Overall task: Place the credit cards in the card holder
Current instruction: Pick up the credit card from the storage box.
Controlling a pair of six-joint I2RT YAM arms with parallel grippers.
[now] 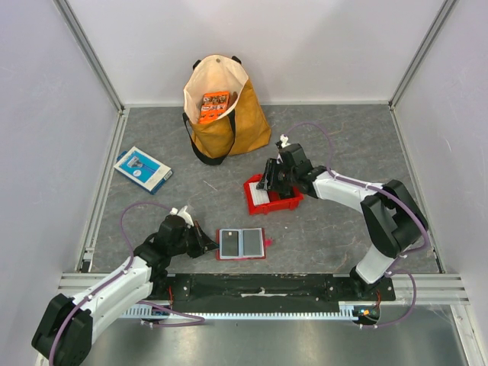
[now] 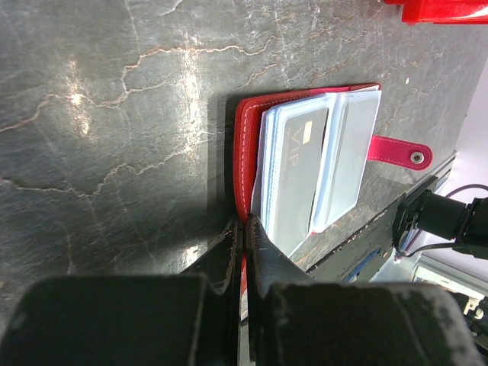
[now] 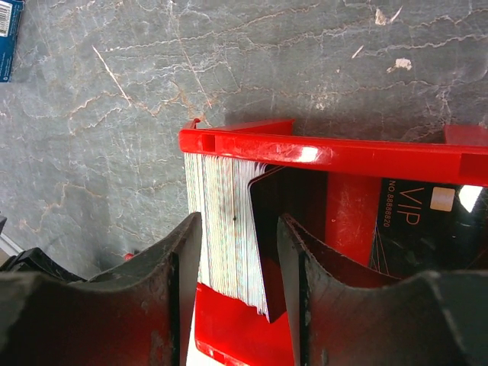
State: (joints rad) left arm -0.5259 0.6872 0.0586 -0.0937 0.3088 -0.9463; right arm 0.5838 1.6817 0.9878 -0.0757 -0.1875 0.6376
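Right wrist: the right gripper (image 3: 239,229), half open, straddles thin stacked credit cards (image 3: 221,191) in a glossy red bin (image 3: 320,152). The left gripper (image 2: 245,229) pinches the stitched card holder (image 2: 244,145)

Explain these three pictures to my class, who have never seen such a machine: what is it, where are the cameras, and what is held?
It is two robot arms bolted to a grey table. One picture looks down from above; the other two come from cameras on the wrists. The left gripper is shut on the edge of an open red wallet. The right gripper stands open around a stack of cards in a red bin. Behind are a tote bag and a blue-and-white box.
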